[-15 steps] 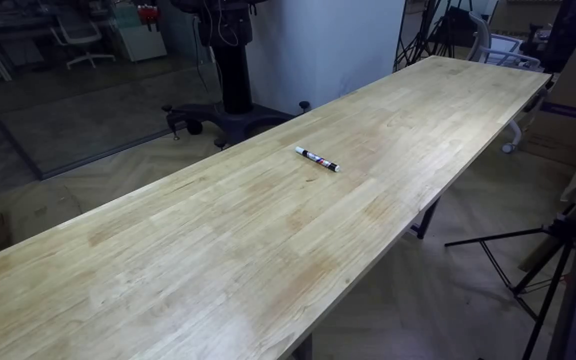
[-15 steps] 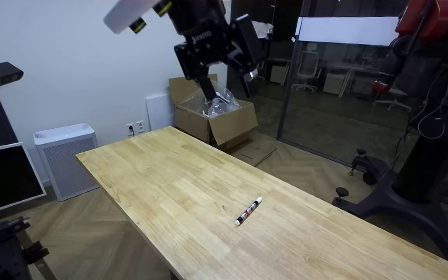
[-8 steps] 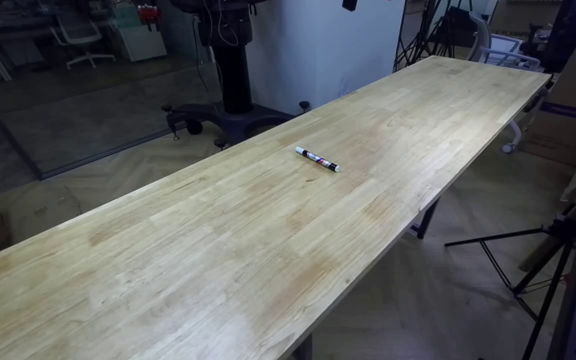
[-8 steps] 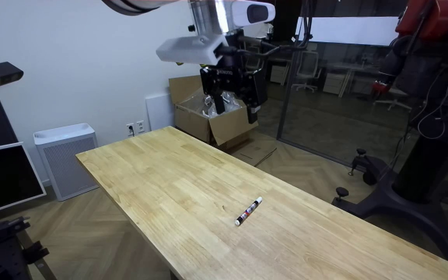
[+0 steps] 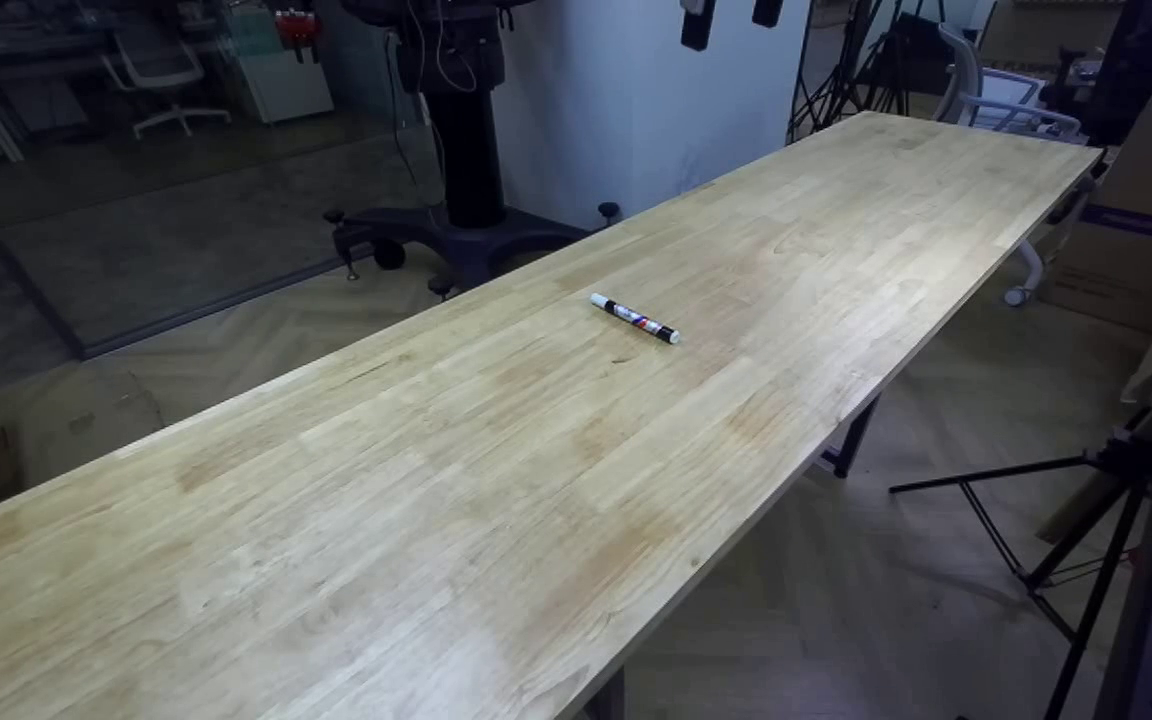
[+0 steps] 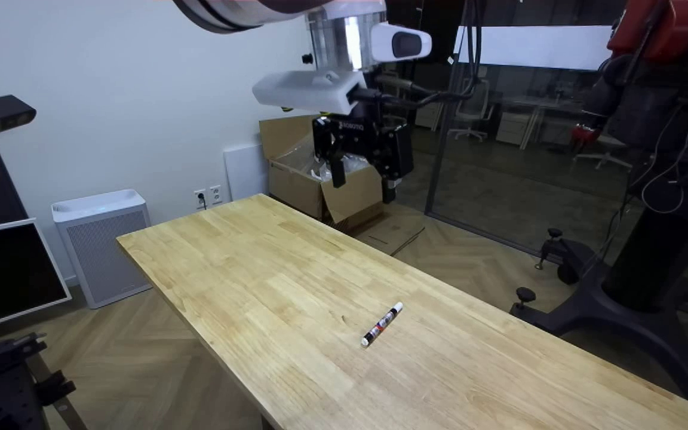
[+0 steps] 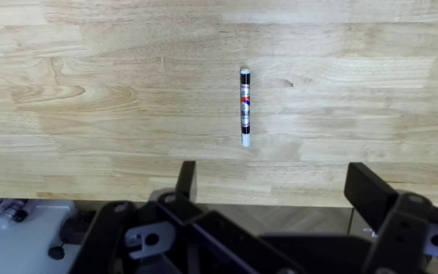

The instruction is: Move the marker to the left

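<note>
The marker lies flat on the wooden table. It is black at both ends with a whitish label and white tips, and it shows in both exterior views [image 5: 634, 318] [image 6: 381, 324]. In the wrist view the marker [image 7: 245, 102] stands lengthwise above the middle of the picture. My gripper is open and empty, high above the table, pointing down. It shows in both exterior views [image 6: 363, 186] [image 5: 732, 30]. In the wrist view the gripper [image 7: 272, 166] has its fingers wide apart, and the marker is ahead of the gap, not between them.
The long wooden table [image 6: 248, 269] has its edge under the gripper in the wrist view. An open cardboard box [image 6: 353, 194] stands on the floor behind the table. A dark wheeled stand [image 6: 636, 286] is beside it. Several pens [image 7: 11, 209] lie on a white surface beyond the edge.
My gripper has swung from a tilted pose to pointing straight down and has come lower. Its fingertips have entered the top of an exterior view. The marker has not moved.
</note>
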You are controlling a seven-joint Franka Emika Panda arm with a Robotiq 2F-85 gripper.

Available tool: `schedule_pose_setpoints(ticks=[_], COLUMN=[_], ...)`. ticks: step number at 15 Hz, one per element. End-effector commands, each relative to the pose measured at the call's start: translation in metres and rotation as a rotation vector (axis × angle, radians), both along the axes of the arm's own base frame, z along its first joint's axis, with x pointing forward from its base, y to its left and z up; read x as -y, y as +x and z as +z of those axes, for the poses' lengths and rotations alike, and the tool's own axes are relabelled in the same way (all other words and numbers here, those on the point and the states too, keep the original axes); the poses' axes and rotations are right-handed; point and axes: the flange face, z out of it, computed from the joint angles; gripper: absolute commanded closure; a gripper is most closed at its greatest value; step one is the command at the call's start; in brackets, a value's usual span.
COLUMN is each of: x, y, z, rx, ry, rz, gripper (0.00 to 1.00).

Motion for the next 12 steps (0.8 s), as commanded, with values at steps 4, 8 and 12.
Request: schedule_pose_setpoints(ticks=[4, 8, 12], x=[0.025, 0.017, -0.012], y=[0.080, 0.133, 0.163], z=[-0.050, -0.084, -0.121], rx=[-0.196, -0.169, -0.162], ry=[0.049, 0.023, 0.073], rz=[0.063, 0.062, 0.050], gripper=[0.00, 0.00, 0.00])
